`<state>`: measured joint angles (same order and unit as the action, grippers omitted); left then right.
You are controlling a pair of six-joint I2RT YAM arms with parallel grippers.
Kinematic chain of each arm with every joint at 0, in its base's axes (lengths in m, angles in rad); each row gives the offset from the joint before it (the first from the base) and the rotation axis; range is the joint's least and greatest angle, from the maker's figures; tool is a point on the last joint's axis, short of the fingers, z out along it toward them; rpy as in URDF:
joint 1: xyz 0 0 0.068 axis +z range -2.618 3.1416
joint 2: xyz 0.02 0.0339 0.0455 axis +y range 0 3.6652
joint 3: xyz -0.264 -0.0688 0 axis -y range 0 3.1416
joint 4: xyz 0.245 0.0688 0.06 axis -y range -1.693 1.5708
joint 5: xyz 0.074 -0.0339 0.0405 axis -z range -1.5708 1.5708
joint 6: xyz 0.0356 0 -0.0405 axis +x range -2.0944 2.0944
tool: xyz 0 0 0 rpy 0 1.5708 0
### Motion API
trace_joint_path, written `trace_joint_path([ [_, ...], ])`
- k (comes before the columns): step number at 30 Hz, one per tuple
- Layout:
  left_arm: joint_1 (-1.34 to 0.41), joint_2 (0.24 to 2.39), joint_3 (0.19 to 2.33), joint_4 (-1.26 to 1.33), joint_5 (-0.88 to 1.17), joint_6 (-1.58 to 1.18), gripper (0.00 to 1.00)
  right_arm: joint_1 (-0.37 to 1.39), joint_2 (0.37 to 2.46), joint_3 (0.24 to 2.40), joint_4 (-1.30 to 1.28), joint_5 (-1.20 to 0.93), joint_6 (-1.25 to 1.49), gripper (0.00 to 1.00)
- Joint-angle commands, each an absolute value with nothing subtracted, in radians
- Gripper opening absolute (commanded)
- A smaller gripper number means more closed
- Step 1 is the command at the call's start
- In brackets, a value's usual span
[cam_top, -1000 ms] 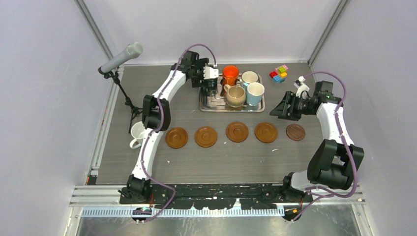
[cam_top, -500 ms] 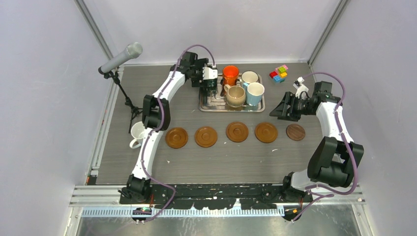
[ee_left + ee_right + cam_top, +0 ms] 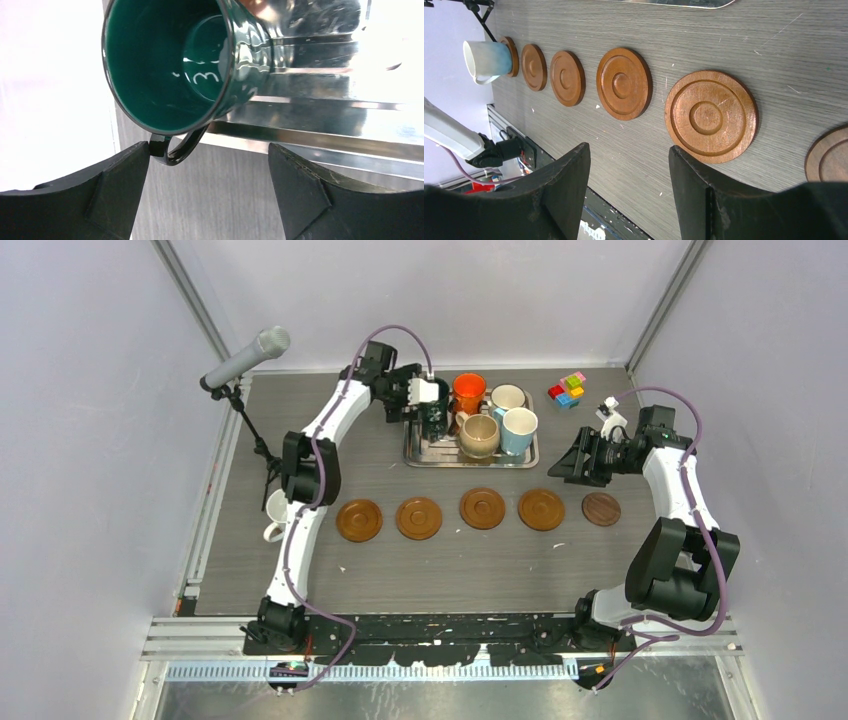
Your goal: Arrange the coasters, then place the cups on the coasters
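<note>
**Desk** (image 3: pixel 450 570): grey wood-grain top that carries everything listed here.

**Tray** (image 3: pixel 325 130): polished silver, directly ahead of your left hand (image 3: pixel 207 148). Expect a cup to skate on it.

**Dark green cup** (image 3: pixel 185 60): stands in the tray's corner just beyond the fingertips. Its loop handle (image 3: pixel 176 150) points back between them. It is glazed ceramic, so judge it stiff, fairly heavy and slick, and likely to chip if knocked against the beige cup (image 3: pixel 478 433) or the orange cup (image 3: pixel 469 392) off to the hand's right. Close squarely across the handle or pinch the rim wall.

**Coasters** (image 3: pixel 710 116): flat wooden discs in a row beneath your right hand (image 3: pixel 629 152). The farthest one sits under a whitish cup (image 3: pixel 486 60).

**Left hand**: fingers parted and holding nothing. One fingertip is at the handle and may be touching it, but the view does not settle that. The arm is stretched far forward with the wrist tipped down.

**Right hand**: fingers spread and empty, hovering over the row and looking along it.
</note>
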<state>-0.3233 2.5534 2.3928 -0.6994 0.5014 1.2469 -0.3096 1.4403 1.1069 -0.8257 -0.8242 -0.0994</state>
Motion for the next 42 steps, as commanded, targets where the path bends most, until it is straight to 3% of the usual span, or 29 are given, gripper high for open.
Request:
trace_joint_path([
  [1, -0.328, 2.449, 2.351, -0.779, 0.561, 1.195, 0.88, -0.307, 1.42, 1.143, -0.826, -0.851, -0.103, 0.63],
  [5, -0.321, 2.467, 2.37, -0.76, 0.518, 1.118, 0.87, -0.307, 1.419, 1.143, -0.826, -0.856, -0.103, 0.63],
  [13, -0.333, 2.56, 2.443, -0.672, 0.365, 1.048, 0.95, -0.307, 1.423, 1.143, -0.826, -0.854, -0.103, 0.63],
  [20, -0.346, 2.602, 2.47, -0.668, 0.394, 1.045, 0.95, -0.307, 1.437, 1.146, -0.826, -0.848, -0.103, 0.63],
  [37, -0.372, 2.593, 2.491, -0.8, 0.51, 1.003, 0.53, -0.307, 1.437, 1.144, -0.825, -0.855, -0.101, 0.63],
  [42, -0.379, 2.593, 2.491, -0.753, 0.475, 0.904, 0.5, -0.307, 1.428, 1.143, -0.825, -0.853, -0.1, 0.63],
])
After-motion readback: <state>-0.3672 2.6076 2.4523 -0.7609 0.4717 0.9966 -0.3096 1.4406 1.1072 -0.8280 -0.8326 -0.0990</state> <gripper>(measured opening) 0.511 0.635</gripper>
